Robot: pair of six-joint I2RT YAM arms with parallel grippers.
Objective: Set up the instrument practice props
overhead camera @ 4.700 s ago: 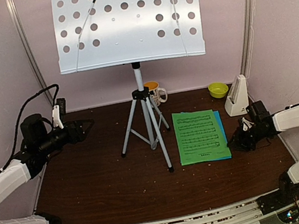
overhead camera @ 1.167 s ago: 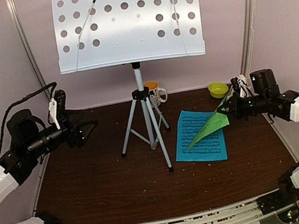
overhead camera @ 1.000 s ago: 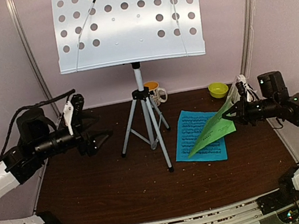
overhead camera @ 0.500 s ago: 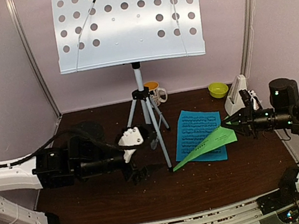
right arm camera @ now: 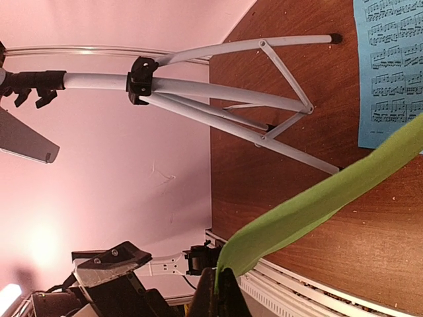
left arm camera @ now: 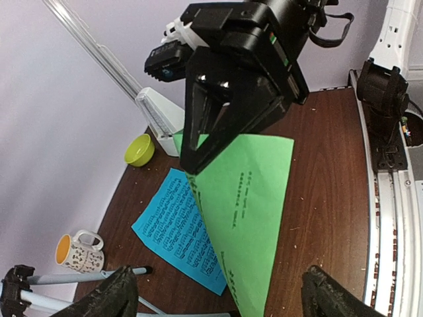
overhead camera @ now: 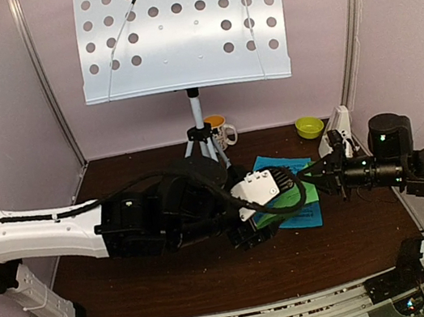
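The pale grey perforated music stand point(overhead camera: 181, 28) is upright on its silver tripod point(overhead camera: 198, 120) at the back centre. My right gripper point(overhead camera: 320, 180) is shut on a corner of the green music sheet point(overhead camera: 289, 198) and holds it lifted and drooping over the blue sheet point(overhead camera: 298, 215), which lies flat on the table. In the left wrist view the green sheet point(left arm camera: 251, 198) hangs from the right gripper point(left arm camera: 192, 168). My left gripper point(overhead camera: 251, 232) is open and empty, just in front of the sheet's lower end. The white metronome point(overhead camera: 339, 121) stands at the back right.
A patterned mug point(overhead camera: 222, 130) sits behind the tripod and a small green bowl point(overhead camera: 309, 126) next to the metronome. The left arm lies stretched across the table's middle. Tripod legs point(right arm camera: 264, 99) spread left of the blue sheet point(right arm camera: 390, 66). Pink walls close both sides.
My left arm has swung from the left side across the table to the green sheet's lower end. My right gripper has lifted the green sheet off the blue one and still holds it.
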